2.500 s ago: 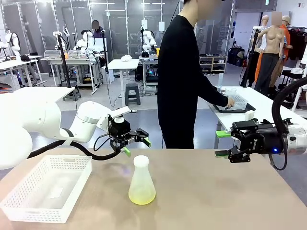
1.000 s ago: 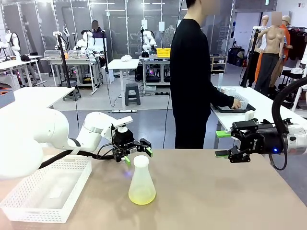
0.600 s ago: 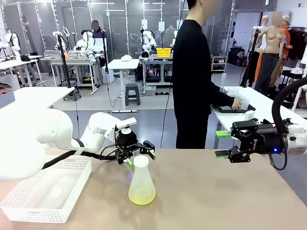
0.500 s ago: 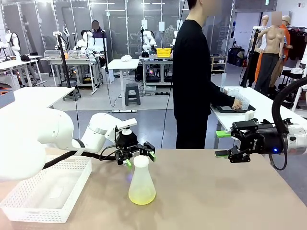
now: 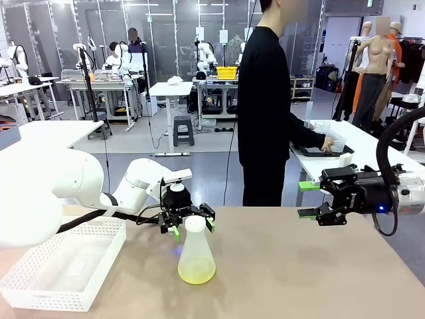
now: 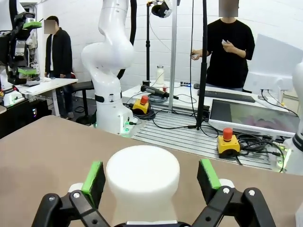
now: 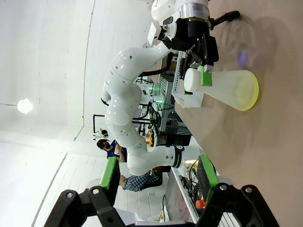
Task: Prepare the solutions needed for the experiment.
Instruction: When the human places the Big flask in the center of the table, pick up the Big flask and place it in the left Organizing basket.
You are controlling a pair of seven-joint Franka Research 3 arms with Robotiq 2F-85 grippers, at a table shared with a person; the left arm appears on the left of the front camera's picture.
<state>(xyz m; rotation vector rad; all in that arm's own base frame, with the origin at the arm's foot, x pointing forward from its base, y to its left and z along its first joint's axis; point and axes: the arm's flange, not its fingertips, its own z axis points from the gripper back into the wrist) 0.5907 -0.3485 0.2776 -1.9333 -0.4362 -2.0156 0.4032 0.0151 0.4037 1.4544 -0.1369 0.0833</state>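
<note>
Now, left gripper (image 5: 190,226): at the flask's neck, fingers spread wide, one green pad on each side of the white neck; from its wrist camera (image 6: 150,177) gaps show between pads and neck, so nothing is gripped.
Right gripper (image 5: 307,199): hovering above the table's right side, well apart from the flask, fingers parted and empty; seen from its wrist (image 7: 158,176) the pads stand apart with nothing between them.
Flask (image 5: 196,252): frosted, conical, upright on the table near the middle, just right of the basket.
Solution (image 5: 196,272): shallow lime-yellow layer at the flask's bottom; also seen as a yellow rim at the base (image 7: 251,92).
Basket (image 5: 40,292): white mesh tray on the table's left part, apart from the flask.
Table (image 5: 299,272): tan top.
Person (image 5: 265,113): in black, beyond the far edge, turned toward a side table, one hand on things there.
</note>
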